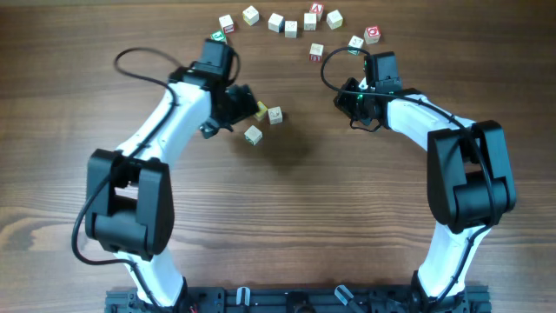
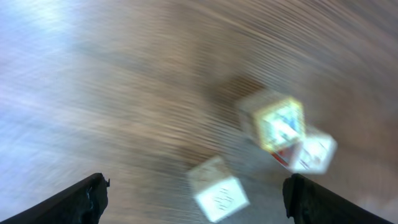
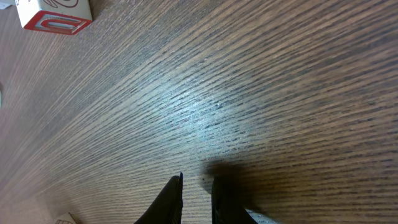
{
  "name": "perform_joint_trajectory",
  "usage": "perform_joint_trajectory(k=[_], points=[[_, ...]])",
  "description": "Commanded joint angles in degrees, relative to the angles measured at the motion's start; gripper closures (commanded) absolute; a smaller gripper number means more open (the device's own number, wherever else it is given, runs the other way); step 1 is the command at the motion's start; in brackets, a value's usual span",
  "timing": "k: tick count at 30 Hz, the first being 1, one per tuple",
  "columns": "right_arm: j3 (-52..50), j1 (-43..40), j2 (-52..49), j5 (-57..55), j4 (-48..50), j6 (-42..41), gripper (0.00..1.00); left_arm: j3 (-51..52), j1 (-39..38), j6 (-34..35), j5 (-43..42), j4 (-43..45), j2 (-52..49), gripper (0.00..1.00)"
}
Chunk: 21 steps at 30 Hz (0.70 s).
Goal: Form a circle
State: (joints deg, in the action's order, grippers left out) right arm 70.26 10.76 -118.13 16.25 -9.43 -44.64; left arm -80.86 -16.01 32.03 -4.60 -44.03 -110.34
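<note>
Several small wooden letter cubes lie in an open arc [image 1: 291, 26] along the far side of the table. Three more sit in a loose curve below it: a yellow-faced cube [image 1: 261, 109] [image 2: 280, 121], a pale one [image 1: 275, 115] [image 2: 311, 152] touching it, and a pale one [image 1: 253, 135] [image 2: 217, 190] a little apart. My left gripper [image 1: 236, 104] [image 2: 196, 202] is wide open just left of these three, with the nearest pale cube lying ahead between its fingertips. That view is motion-blurred. My right gripper [image 1: 352, 97] [image 3: 198, 202] hovers over bare wood, jaws a narrow gap apart, holding nothing.
A red-marked cube [image 3: 53, 15] [image 1: 372, 35] lies beyond the right gripper, with another cube [image 1: 316, 53] left of that arm's wrist. Both arm bases stand at the near table edge [image 1: 287, 300]. Bare wood [image 1: 295, 200] fills the middle.
</note>
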Motion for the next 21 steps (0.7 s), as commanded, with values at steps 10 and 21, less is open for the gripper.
perform_joint_trajectory(k=[10, 21], points=[[0.00, -0.35, 1.46, -0.13, 0.15, 0.96, 0.82, 11.82, -7.69, -29.05, 9.97, 6.10, 0.66, 0.00], [0.00, -0.35, 1.46, -0.15, 0.15, 0.98, 0.83, 13.16, -7.50, -36.35, 10.05, 14.01, 0.66, 0.23]])
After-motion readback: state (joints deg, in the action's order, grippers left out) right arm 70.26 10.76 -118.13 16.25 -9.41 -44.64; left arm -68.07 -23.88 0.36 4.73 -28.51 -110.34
